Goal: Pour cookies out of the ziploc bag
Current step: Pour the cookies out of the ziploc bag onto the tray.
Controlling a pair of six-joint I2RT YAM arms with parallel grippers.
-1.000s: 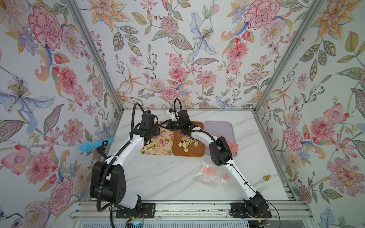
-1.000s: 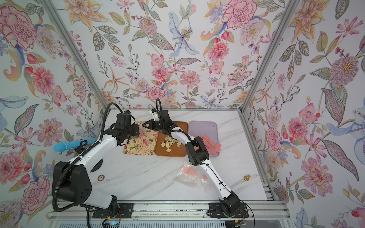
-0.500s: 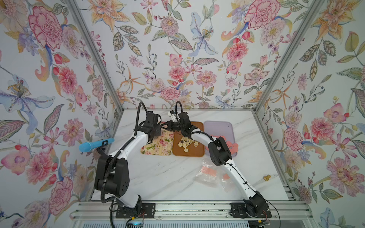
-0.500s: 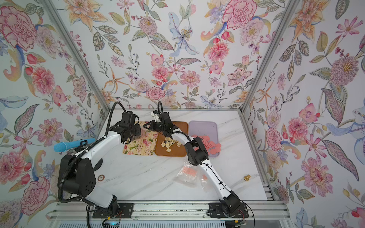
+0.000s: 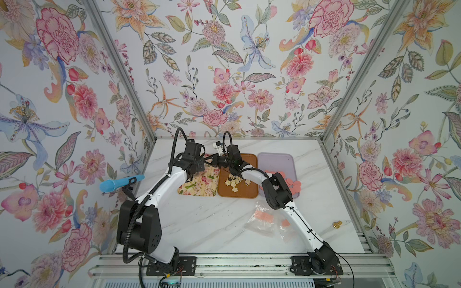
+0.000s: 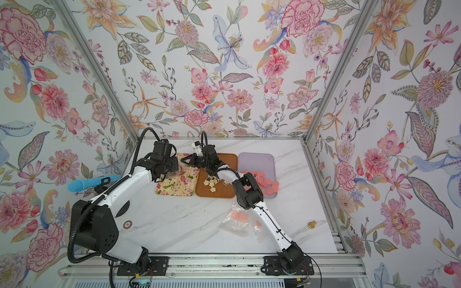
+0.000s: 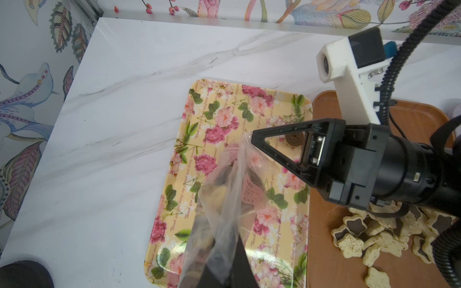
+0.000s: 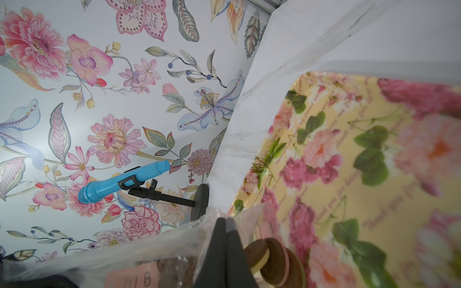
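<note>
A clear ziploc bag [image 7: 224, 189] hangs over the floral tray [image 7: 224, 99], pinched from two sides. My left gripper [image 7: 222, 239] is shut on one edge of it, and my right gripper [image 8: 225, 220] is shut on the plastic opposite. In both top views the left gripper [image 5: 203, 162] and the right gripper [image 5: 212, 159] nearly meet above the tray's far end. Round brown sandwich cookies [image 8: 272, 259] sit inside the bag beside the right fingers. One brown patterned cookie [image 7: 294, 139] lies on the floral tray.
A brown tray [image 5: 249, 192] holds cream star cookies [image 5: 233, 183]. A lilac tray [image 5: 277, 159] holds pink rounds [image 5: 294, 184]. Crumpled empty bags [image 5: 262, 219] lie near the right arm. A blue microphone [image 5: 119, 183] stands at the left edge, a small gold object [image 5: 336, 224] at the right.
The left arm has shifted slightly towards the back and towards the right gripper. Both grippers stay shut on the bag over the floral tray.
</note>
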